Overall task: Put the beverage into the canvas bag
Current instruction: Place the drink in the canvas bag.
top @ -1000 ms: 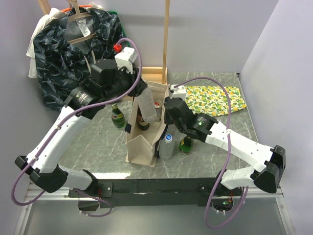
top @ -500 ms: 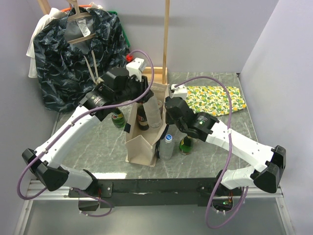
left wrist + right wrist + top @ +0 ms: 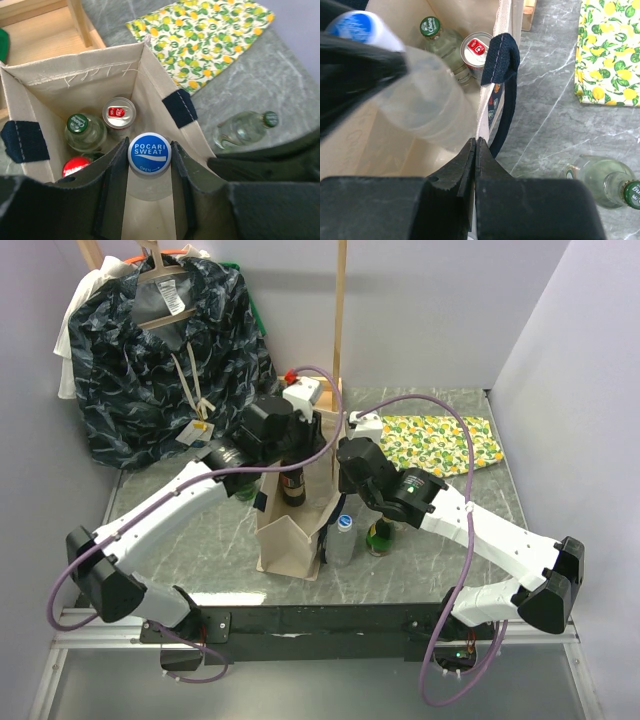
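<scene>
Your bottle (image 3: 149,153), clear plastic with a blue Pocari Sweat cap, is clamped at the neck by your left end effector (image 3: 149,156), one finger on either side of the cap. It hangs tilted in the open mouth of the bag (image 3: 85,80) with its body down inside and its cap uppermost; you cannot tell whether its base touches the bottom. Beneath it in the bag stand a Chang bottle (image 3: 80,125) with a green cap, a can (image 3: 119,113) with a red tab just beside that, and a red cap (image 3: 76,165) near the left finger. Your right end effector (image 3: 475,145) has its fingers together on the bag's right-hand rim, pinching the canvas just below a dark handle (image 3: 502,57). The bag stands upright on the desk (image 3: 230,575) between your two arms. Outside it, against its right side, a plastic bottle (image 3: 343,540) with a blue cap stands on the desk, and a glass bottle (image 3: 600,182) with a green cap stands just beyond it. Farther right lies a lemon-print cloth (image 3: 440,445), and a dark garment (image 3: 150,350) hangs at the back left.
</scene>
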Robot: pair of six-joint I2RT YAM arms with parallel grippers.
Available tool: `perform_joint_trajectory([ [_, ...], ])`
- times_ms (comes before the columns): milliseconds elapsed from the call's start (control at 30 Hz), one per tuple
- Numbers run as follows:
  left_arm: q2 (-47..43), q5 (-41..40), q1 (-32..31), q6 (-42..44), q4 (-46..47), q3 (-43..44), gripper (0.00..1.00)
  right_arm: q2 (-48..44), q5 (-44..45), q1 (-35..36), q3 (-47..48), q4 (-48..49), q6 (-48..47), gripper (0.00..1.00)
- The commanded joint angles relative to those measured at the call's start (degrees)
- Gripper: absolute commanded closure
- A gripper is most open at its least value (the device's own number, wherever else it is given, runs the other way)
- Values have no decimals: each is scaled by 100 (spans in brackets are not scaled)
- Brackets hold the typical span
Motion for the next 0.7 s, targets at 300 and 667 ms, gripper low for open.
perform_joint_trajectory([
  [300, 143, -1468, -290, 100, 1559, -126, 99, -89, 283, 25, 136, 7, 120, 100],
  [667, 187, -1768, -290, 48, 1542, -232, 99, -159, 335, -2, 48, 78, 199, 100],
])
